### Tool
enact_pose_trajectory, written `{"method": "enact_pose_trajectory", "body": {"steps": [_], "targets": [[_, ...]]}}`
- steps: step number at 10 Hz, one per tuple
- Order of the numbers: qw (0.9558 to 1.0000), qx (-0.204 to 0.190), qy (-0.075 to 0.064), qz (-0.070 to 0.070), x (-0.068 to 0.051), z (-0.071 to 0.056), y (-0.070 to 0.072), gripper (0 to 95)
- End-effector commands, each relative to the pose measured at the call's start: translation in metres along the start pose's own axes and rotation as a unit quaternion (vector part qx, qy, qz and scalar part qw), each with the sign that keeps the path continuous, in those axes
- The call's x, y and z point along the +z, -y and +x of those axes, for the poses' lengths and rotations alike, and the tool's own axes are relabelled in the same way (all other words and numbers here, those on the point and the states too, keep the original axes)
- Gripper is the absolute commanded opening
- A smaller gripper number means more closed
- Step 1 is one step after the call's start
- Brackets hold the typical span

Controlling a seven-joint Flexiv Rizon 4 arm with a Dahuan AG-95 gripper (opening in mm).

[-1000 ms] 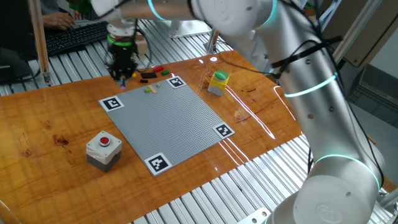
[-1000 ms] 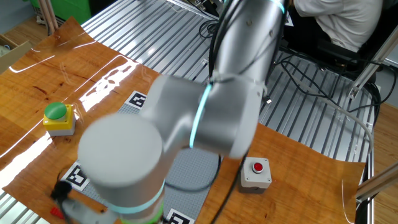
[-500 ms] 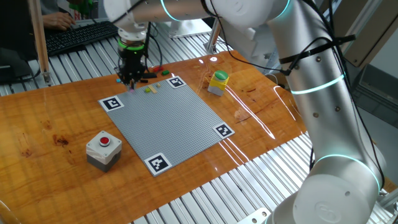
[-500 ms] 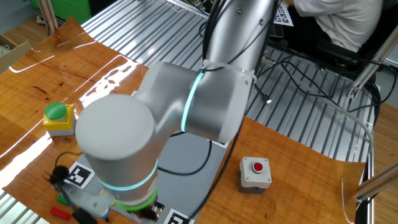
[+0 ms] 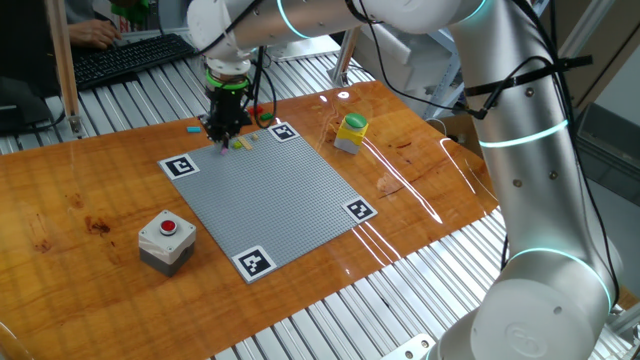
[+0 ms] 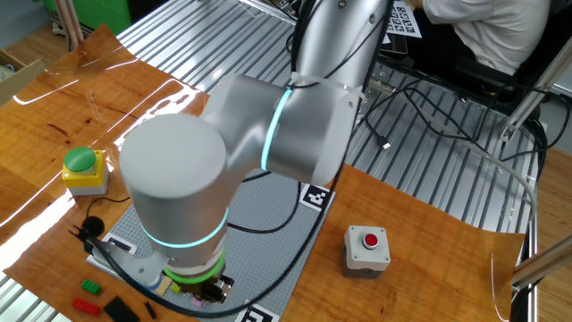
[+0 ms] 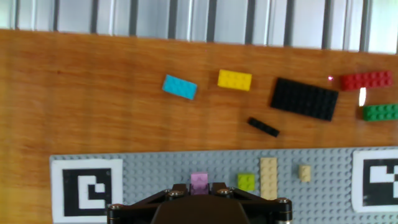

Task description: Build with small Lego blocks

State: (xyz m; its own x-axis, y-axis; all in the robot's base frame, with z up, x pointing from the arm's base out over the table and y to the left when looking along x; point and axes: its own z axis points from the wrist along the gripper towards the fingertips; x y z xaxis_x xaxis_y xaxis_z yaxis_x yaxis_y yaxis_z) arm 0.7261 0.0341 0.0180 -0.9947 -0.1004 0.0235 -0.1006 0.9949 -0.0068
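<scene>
My gripper (image 5: 222,137) hangs low over the back edge of the grey studded baseplate (image 5: 270,200), shut on a small pink Lego block (image 7: 199,181) that shows between the two fingers in the hand view. On the plate just right of it sit a lime block (image 7: 246,182), a long tan block (image 7: 268,177) and a small tan one (image 7: 304,172). Loose on the wood beyond the plate lie a cyan block (image 7: 180,87), a yellow block (image 7: 235,79), a black plate (image 7: 305,98), a thin black piece (image 7: 263,127), a red block (image 7: 365,80) and a green block (image 7: 380,112).
A yellow box with a green top (image 5: 351,131) stands right of the plate's far corner. A grey box with a red button (image 5: 166,240) sits by the near left corner. Black-and-white marker tags (image 5: 181,166) occupy the plate's corners. A keyboard (image 5: 125,55) lies behind the table.
The gripper has travelled right and forward from over the loose blocks on the wood to the baseplate's back edge, staying shut on the pink block.
</scene>
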Motion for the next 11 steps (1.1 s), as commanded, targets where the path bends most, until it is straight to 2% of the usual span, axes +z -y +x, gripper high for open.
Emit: {"method": "enact_pose_trajectory", "body": {"steps": [1,4,11], "targets": [[1.0000,-0.001,0.001,0.001,0.003,0.001,0.003,0.0],[1.0000,-0.005,0.003,0.002,0.004,0.002,0.013,0.0],[0.9999,-0.009,0.005,0.004,0.004,0.005,0.018,0.0]]}}
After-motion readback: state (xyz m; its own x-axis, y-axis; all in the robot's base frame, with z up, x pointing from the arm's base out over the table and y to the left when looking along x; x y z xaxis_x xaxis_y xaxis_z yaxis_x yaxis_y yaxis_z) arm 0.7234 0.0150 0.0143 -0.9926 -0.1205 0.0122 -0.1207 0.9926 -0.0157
